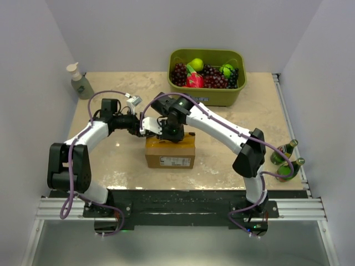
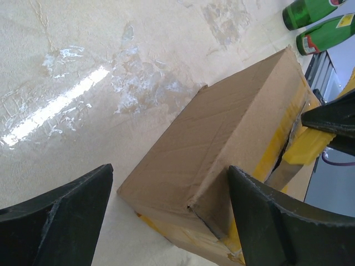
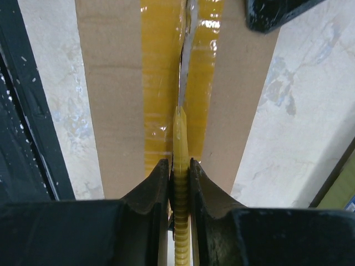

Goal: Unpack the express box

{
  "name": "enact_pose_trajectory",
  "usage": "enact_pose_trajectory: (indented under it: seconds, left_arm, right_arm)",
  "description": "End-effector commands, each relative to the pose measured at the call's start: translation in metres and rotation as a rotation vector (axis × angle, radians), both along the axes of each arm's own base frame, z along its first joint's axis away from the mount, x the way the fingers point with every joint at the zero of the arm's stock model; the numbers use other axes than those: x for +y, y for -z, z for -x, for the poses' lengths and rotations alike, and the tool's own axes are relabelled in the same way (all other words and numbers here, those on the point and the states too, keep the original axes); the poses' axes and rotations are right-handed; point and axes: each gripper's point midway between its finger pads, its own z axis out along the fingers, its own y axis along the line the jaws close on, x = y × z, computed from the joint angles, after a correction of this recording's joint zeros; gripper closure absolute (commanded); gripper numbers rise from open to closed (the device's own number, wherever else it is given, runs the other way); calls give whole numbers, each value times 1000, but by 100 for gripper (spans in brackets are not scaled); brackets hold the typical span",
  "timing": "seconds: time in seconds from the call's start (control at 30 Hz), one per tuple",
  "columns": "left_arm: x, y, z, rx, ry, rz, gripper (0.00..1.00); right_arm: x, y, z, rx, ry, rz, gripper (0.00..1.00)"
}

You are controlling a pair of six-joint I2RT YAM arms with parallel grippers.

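**Grippers meet at a box's taped seam**

The box sits mid-table, label side toward the arm bases, its yellow tape split along the top seam. Bent down over it, the right gripper pinches a yellow strip tight above that seam. The left gripper, low at the box's left end, is spread wide and holds nothing. Behind stands a green bin of fruit. A soap bottle is at the far left and two green bottles at the right edge.

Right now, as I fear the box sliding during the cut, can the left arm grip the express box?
Likely yes: the left gripper is open astride a corner of the express box; the right gripper, pinching a yellow tool, works farther along the seam.
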Motion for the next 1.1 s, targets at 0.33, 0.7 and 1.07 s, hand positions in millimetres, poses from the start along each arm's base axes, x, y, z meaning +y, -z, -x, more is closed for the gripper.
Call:
enact_pose_trajectory:
  seconds: [0.33,0.7,1.07]
  left_arm:
    - [17,34,4,1,-47,-158,12]
    - [18,35,4,-6,-47,-170,12]
    - [17,33,4,-16,-50,-168,12]
  right_arm:
    - [-50,-12,25,22,22,107,100]
    - [-82,-14,25,0,58,153,100]
    - [-102,-5,29,10,84,206,100]
